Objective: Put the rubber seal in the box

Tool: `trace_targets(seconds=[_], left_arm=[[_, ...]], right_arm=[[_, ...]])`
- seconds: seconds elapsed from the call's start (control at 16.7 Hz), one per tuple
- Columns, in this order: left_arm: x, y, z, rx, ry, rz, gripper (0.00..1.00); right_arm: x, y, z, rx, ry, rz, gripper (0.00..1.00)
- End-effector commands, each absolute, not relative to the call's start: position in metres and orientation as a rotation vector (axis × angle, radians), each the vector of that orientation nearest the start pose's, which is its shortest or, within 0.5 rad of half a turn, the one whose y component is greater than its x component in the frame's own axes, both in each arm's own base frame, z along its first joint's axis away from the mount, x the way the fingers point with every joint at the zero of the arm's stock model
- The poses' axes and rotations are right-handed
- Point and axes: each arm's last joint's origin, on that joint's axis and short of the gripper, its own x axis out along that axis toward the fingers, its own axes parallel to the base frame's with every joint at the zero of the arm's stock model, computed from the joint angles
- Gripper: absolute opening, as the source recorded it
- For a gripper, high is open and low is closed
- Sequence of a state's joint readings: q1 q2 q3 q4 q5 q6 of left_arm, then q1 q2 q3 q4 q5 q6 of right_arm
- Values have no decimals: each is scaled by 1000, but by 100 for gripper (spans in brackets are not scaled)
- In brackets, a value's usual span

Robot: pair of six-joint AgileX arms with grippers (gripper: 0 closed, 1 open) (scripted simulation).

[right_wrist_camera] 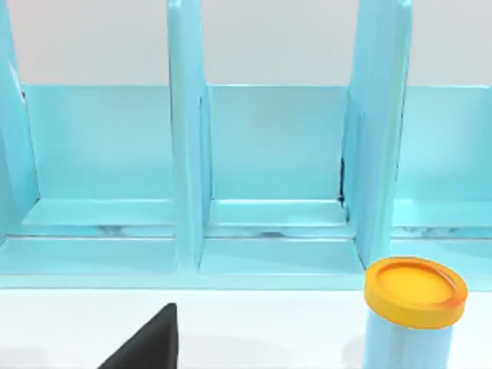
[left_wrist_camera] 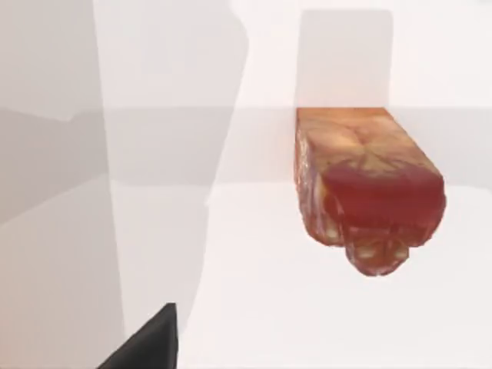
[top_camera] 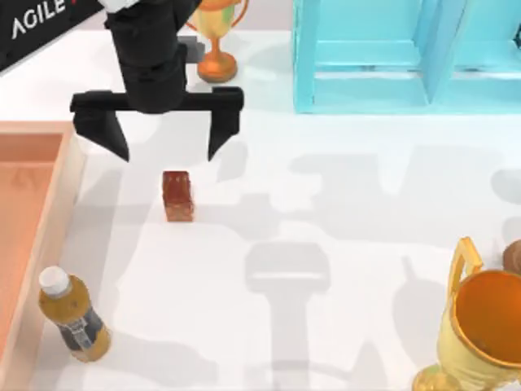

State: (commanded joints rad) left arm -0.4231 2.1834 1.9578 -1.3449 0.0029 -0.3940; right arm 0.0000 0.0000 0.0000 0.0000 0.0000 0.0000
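Observation:
The rubber seal (top_camera: 177,195) is a small reddish-brown block with a tan base, standing on the white table a little right of the box. My left gripper (top_camera: 167,147) hangs open above the table just behind the seal, its two black fingers spread wide and nothing between them. The left wrist view shows the seal (left_wrist_camera: 369,184) close up on the table. The box (top_camera: 49,236), light wood rim and orange-brown inside, lies along the table's left edge.
An amber bottle (top_camera: 73,316) with a white cap stands by the box's front right corner. A turquoise shelf unit (top_camera: 407,57) stands at the back right, a gold trophy (top_camera: 216,37) behind my left arm, another trophy (top_camera: 480,330) at the front right. A yellow-capped can (right_wrist_camera: 411,311) stands before the shelf.

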Motion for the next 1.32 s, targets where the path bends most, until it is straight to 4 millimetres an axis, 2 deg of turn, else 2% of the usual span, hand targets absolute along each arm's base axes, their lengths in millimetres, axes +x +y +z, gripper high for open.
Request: trace_targets(seconds=[0.18, 0.3, 0.72, 0.84, 1.02, 1.32], left_arm=[[395, -170, 220, 12, 1570, -13, 100], [396, -171, 208, 17, 1575, -14, 100], [396, -172, 129, 14, 1566, -17, 100], [394, -172, 121, 16, 1571, -16, 100], [394, -172, 121, 16, 1571, -16, 100], [394, -172, 121, 16, 1571, -16, 62]], right_arm=[[106, -1, 160, 0, 0, 0, 100], [106, -1, 160, 0, 0, 0, 100], [106, -1, 160, 0, 0, 0, 100], [106, -1, 160, 0, 0, 0, 100], [106, -1, 160, 0, 0, 0, 100], [106, -1, 160, 0, 0, 0, 100]])
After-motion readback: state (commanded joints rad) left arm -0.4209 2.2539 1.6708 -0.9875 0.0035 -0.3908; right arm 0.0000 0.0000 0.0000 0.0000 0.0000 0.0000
